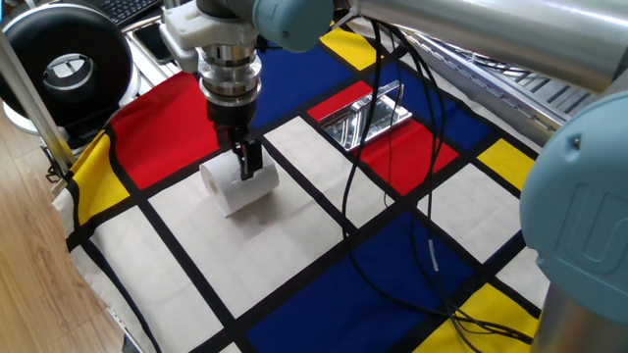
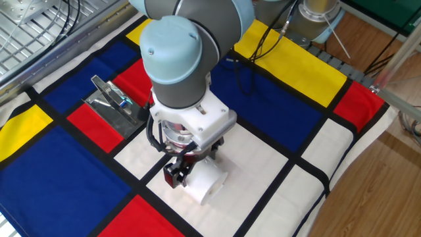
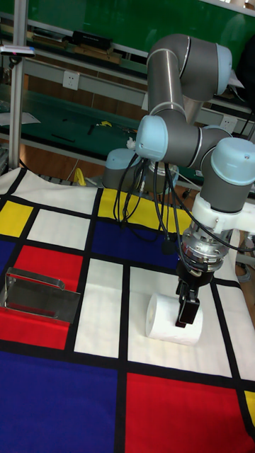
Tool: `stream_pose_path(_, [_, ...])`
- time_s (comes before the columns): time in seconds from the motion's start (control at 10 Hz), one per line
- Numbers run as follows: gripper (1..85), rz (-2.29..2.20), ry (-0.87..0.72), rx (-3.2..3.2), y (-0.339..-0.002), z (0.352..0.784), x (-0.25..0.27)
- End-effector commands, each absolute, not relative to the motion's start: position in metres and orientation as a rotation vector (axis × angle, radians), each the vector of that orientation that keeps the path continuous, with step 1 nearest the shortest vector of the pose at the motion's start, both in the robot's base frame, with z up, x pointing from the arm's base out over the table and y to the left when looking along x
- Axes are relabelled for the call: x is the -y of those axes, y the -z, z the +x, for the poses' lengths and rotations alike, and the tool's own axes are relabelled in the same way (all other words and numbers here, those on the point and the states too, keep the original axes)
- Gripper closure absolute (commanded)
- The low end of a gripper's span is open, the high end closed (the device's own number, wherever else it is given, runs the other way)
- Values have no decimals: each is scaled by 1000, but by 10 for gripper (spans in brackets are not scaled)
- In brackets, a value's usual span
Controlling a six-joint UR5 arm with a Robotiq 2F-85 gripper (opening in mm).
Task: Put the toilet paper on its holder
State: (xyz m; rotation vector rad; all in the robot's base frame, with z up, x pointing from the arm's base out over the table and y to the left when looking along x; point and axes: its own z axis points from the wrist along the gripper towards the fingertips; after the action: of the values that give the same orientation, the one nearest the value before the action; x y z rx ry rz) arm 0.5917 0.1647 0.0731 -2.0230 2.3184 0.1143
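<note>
The toilet paper (image 1: 234, 191) (image 2: 205, 185) (image 3: 164, 319) is a white roll lying on its side on a white square of the checked cloth. My gripper (image 1: 246, 160) (image 2: 175, 176) (image 3: 185, 309) points straight down at one end of the roll. Its dark fingers stand wide apart, one on each side of the roll. The roll rests on the cloth. The holder (image 1: 367, 116) (image 2: 113, 102) (image 3: 38, 296) is a shiny chrome plate with a bar, lying on a red square well apart from the roll.
Black cables (image 1: 392, 196) hang from the arm and trail across the cloth between roll and holder. A black round device (image 1: 71, 65) stands past the cloth's far corner. The arm's base (image 2: 316, 16) sits at the table's back. A wooden floor lies beyond the cloth's edge (image 2: 342, 191).
</note>
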Motion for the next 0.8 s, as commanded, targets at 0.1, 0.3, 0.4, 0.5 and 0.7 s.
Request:
stream_pose_path(0.1, [7, -2007, -104, -2312, -62, 595, -160])
stream_pose_path(0.3, [7, -2004, -99, -2316, -55, 597, -157])
stream_pose_path(0.4, [7, -2001, -89, -2313, -50, 599, -157])
stream_pose_path(0.5, [7, -1994, -81, -2320, -45, 601, -158])
stream_pose_path(0.7, [43, -1958, -64, -2340, -43, 606, -163])
